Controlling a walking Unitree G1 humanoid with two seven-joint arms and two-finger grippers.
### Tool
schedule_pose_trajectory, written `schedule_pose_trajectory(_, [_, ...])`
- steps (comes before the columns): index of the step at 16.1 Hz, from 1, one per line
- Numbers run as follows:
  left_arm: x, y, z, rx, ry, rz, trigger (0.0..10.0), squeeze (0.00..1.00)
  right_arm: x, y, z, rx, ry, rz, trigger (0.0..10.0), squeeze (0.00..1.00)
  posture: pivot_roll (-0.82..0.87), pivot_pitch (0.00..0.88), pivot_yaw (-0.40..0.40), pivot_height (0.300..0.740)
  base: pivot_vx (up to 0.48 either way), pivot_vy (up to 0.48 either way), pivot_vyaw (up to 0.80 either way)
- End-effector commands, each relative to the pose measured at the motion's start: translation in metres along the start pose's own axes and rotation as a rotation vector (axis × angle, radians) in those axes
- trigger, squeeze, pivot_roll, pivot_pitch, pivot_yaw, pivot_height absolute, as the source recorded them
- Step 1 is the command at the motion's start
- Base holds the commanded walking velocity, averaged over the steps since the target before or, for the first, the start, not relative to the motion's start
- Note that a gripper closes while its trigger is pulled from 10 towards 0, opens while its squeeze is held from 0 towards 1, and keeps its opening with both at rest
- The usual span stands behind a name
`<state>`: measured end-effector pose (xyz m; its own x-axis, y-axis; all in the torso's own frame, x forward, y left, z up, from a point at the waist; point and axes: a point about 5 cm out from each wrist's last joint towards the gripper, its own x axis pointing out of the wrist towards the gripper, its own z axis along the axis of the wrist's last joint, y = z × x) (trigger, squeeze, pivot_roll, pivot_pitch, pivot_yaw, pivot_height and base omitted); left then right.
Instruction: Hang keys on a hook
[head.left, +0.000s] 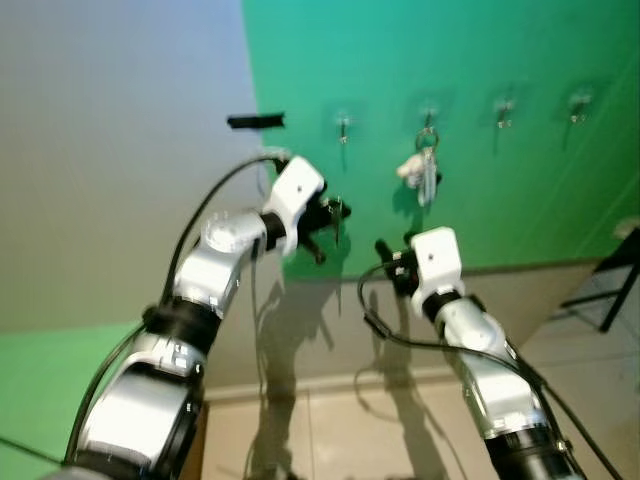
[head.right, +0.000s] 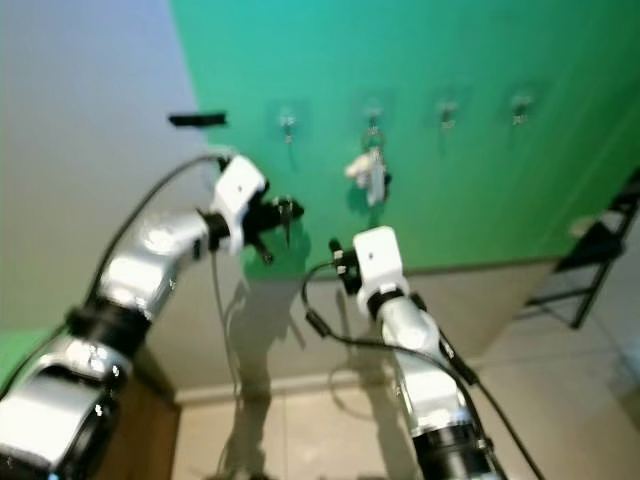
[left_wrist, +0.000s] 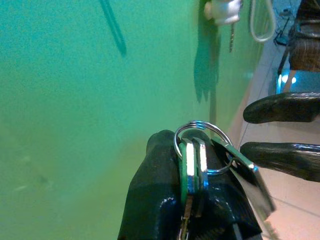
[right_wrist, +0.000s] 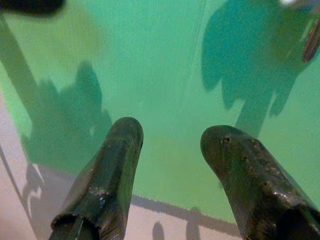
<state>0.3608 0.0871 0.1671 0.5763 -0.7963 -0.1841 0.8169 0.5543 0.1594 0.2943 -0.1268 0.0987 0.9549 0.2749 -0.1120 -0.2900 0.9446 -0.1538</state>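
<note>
Left gripper (head.left: 335, 222) clamped on keys (left_wrist: 200, 162), mid-frame below green wall (head.left: 450, 60) hooks (head.left: 343, 125). Right gripper (right_wrist: 172, 150) fingers apart, lower centre.

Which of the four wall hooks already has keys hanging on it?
The second hook from the left, with a key bunch dangling below it. The other three are bare.
</note>
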Motion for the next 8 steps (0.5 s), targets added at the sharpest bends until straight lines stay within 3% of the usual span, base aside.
schedule_pose_trajectory(1, [0.006,-0.004,0.02,0.04,-0.034,-0.083,10.0,0.0,-0.001,-0.002,0.001,0.002,-0.006,0.0,10.0,0.0,-0.15,0.0,0.066,0.74,0.0,0.0,0.0])
schedule_pose_trajectory(5, [0.009,0.004,0.045,-0.023,-0.056,-0.163,10.0,0.0,0.0,0.0,0.001,0.001,-0.004,0.008,10.0,0.0,-0.16,0.0,0.071,0.74,0.0,0.0,0.0])
schedule_pose_trajectory(8, [0.017,0.012,0.055,-0.084,-0.062,-0.159,10.0,0.0,0.001,0.002,0.001,0.004,-0.003,0.012,10.0,0.0,-0.16,0.0,0.071,0.74,0.0,0.0,0.0])
